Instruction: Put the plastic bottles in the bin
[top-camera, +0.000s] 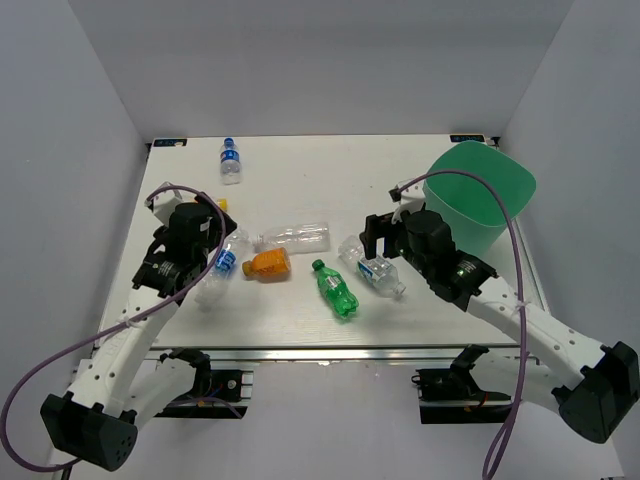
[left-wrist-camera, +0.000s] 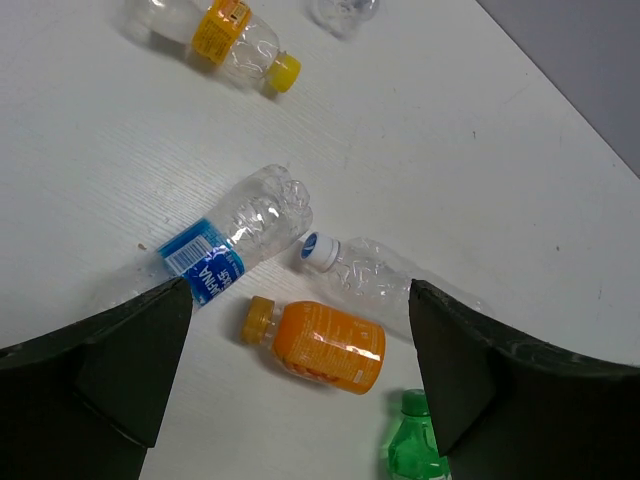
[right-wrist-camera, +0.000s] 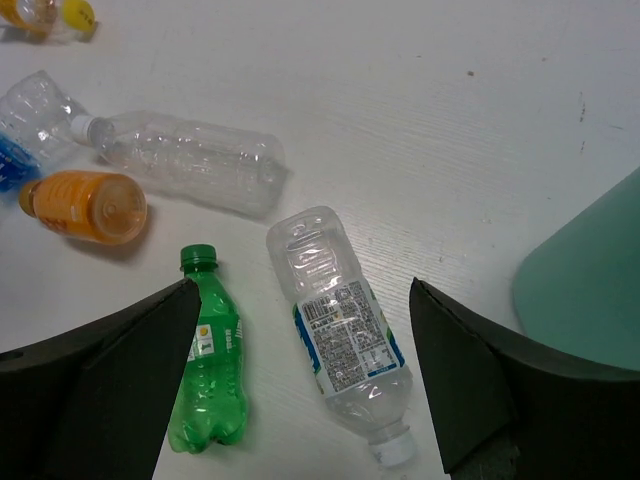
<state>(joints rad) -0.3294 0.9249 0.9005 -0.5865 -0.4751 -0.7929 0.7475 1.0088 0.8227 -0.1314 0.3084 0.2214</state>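
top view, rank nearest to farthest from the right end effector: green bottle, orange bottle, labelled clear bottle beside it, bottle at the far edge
From the right end effector:
1. labelled clear bottle, right at its fingers
2. green bottle, left, toward the near edge
3. orange bottle, mid-table, further left
4. far-edge bottle, back left

White table (top-camera: 300, 165), grey walls (top-camera: 330, 60)

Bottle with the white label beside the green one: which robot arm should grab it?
Right. Its open hand hovers over that bottle, and the bin stands close beside that arm. The left hand is over other bottles.
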